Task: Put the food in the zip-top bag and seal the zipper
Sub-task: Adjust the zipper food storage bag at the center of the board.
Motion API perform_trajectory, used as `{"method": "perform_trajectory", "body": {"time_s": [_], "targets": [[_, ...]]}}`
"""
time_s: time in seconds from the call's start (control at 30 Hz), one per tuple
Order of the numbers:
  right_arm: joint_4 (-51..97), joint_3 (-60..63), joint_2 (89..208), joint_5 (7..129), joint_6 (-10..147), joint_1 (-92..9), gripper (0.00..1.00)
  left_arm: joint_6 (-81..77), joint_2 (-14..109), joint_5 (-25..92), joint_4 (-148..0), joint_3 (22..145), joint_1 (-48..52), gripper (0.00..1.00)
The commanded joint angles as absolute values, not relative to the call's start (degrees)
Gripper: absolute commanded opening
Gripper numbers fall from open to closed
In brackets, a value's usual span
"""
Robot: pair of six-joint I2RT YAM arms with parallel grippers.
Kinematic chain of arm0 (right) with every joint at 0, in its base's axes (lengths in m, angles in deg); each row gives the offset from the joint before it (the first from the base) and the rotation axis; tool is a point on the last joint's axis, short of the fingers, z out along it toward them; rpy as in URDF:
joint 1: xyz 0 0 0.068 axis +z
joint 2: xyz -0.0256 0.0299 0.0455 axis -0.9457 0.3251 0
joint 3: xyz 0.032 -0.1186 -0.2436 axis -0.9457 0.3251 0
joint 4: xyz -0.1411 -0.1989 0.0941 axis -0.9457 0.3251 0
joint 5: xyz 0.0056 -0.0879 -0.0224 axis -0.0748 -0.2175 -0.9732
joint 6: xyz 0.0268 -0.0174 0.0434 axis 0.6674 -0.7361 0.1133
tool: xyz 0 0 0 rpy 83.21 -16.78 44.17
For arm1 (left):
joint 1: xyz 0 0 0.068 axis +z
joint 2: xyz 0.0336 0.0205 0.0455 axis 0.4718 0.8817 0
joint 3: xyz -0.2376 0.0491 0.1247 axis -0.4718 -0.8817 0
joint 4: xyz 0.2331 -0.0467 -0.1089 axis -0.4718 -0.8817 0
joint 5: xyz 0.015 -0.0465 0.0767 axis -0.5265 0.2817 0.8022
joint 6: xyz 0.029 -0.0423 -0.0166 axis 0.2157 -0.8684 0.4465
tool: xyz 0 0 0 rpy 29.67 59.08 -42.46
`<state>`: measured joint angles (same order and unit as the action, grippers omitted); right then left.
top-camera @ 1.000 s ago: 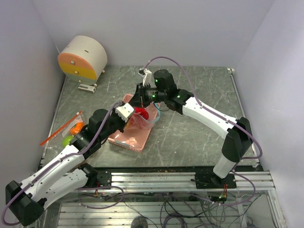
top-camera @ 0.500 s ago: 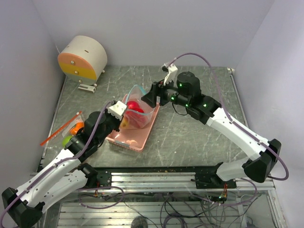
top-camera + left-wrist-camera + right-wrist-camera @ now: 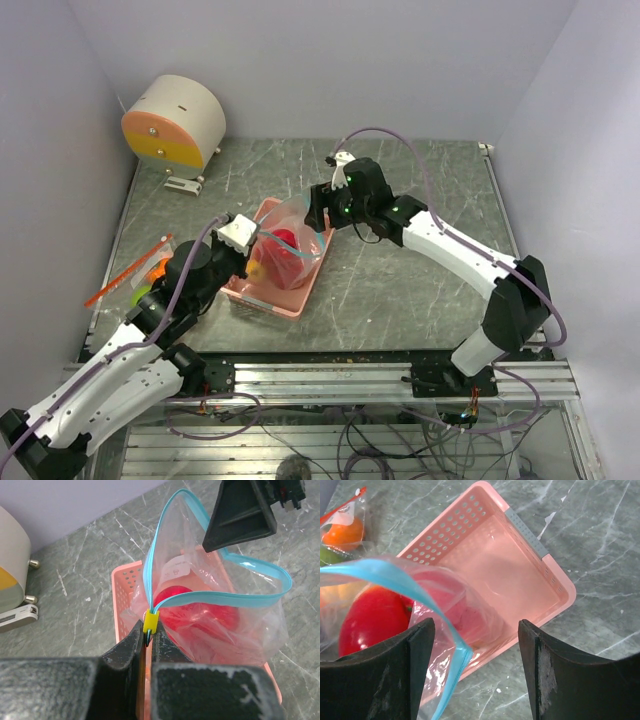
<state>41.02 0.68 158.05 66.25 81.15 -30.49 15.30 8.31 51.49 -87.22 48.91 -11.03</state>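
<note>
The clear zip-top bag (image 3: pixel 292 250) stands in the pink basket (image 3: pixel 268 300) with its mouth held open. A red apple (image 3: pixel 372 617) and a yellow-orange fruit (image 3: pixel 257 268) lie inside it. My left gripper (image 3: pixel 147 640) is shut on the near end of the teal zipper (image 3: pixel 235 600), just below its yellow slider (image 3: pixel 151 621). My right gripper (image 3: pixel 475 622) is open above the bag's far corner. The zipper strip (image 3: pixel 380 570) runs by its left finger, and nothing is pinched. An orange (image 3: pixel 342 532) and a green apple (image 3: pixel 330 555) lie off to the left.
A cream and orange drum-shaped device (image 3: pixel 175 120) stands at the back left. Left of the basket, by my left arm, lies a second clear bag with a red strip (image 3: pixel 130 270). It holds the orange and the green apple. Grey walls close in both sides.
My right gripper has opened, drawn back from the bag's mouth, then returned to its far corner. The left gripper has kept its hold, and the mouth now gapes wider.
</note>
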Motion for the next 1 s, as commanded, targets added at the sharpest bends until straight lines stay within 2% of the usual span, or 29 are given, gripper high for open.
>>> {"method": "perform_trajectory", "body": {"time_s": [0.0, 0.37, 0.43, 0.5, 0.6, 0.63, 0.83, 0.97], "targets": [[38.62, 1.07, 159.32, 69.19, 82.16, -31.62, 0.66, 14.72, 7.5, 50.82, -85.82, 50.17, -11.27, 0.07], [35.47, 7.4, 156.62, 78.39, 85.54, -31.81, 0.56, 14.88, 6.13, 52.05, -85.29, 49.65, -11.29, 0.07], [35.91, 7.84, 157.11, 78.99, 85.48, -31.83, 0.5, 14.88, 5.76, 52.12, -85.01, 49.64, -11.31, 0.07], [36.18, 8.06, 157.2, 79.18, 85.46, -31.83, 0.4, 14.9, 5.62, 52.2, -85.08, 49.56, -11.31, 0.07], [38.36, 6.64, 155.92, 75.17, 84.96, -31.83, 0.05, 15.01, 5.48, 52.36, -85.68, 49.64, -11.31, 0.07], [39.79, 5.73, 155.22, 73.1, 84.35, -31.83, 0.0, 15.16, 5.38, 52.4, -85.99, 49.69, -11.31, 0.07], [52.63, -2.56, 150.36, 56.63, 80.13, -31.83, 0.0, 16.28, 5.57, 55.21, -88.44, 49.99, -11.31, 0.07], [55.59, -5.24, 149.24, 53.02, 78.12, -31.83, 0.0, 16.81, 6.86, 56.61, -89.81, 50.83, -11.31, 0.07]]}}
